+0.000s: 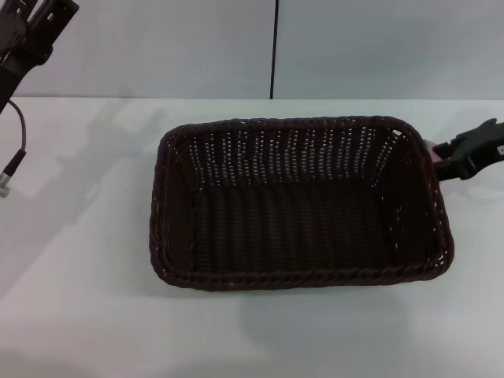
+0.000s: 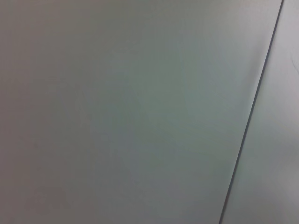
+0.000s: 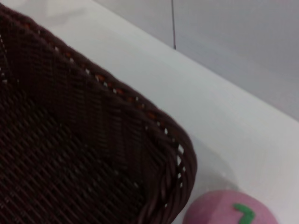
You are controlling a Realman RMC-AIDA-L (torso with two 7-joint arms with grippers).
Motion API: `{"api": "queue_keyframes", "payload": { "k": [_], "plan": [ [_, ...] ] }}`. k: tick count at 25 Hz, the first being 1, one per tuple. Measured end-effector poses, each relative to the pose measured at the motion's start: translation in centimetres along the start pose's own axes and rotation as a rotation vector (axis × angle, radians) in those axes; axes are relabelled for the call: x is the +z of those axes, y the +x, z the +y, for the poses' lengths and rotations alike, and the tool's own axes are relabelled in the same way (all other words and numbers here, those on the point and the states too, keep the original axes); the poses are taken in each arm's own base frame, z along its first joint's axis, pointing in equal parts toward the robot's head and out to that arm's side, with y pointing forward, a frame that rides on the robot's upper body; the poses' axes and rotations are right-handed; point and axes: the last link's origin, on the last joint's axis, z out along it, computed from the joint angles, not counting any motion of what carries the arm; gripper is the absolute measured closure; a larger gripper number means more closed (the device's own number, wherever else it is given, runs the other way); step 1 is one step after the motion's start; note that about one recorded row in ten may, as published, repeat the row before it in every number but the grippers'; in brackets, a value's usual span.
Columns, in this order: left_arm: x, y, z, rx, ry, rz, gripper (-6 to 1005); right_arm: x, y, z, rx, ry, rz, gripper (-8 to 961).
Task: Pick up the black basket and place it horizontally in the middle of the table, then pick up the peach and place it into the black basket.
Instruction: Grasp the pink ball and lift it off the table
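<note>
The black basket (image 1: 299,201) lies lengthwise across the middle of the white table (image 1: 79,315), open side up and empty. My right gripper (image 1: 465,153) is just outside the basket's far right corner, low over the table. A sliver of the pink peach (image 1: 431,151) shows between that corner and the gripper. In the right wrist view the peach (image 3: 229,212), with its green stem, sits on the table right beside the basket's rounded corner (image 3: 173,163). My left gripper (image 1: 31,27) is raised at the far left, away from the basket.
A grey wall with a dark vertical seam (image 1: 274,47) stands behind the table's far edge. The left wrist view shows only that wall and its seam (image 2: 252,112). A cable with a plug (image 1: 8,177) hangs from the left arm over the table.
</note>
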Motion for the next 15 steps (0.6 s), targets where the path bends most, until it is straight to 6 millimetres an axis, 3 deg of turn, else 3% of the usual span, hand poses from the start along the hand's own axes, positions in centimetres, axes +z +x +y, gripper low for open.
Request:
{"api": "queue_keyframes", "payload": {
  "k": [4,10,15],
  "plan": [
    [-0.05,-0.01,0.01,0.000,0.000,0.000,160,0.35,0.09,0.12,0.003,-0.002,0.005,448],
    [-0.21,-0.14,0.08,-0.007,0.000,-0.001,162,0.49,0.25,0.21,0.008,0.003,0.001,649],
    [-0.61,-0.18,0.01,-0.010,0.011,-0.003,163,0.04,0.64,-0.16,0.028,0.027,-0.018,745]
  ]
}}
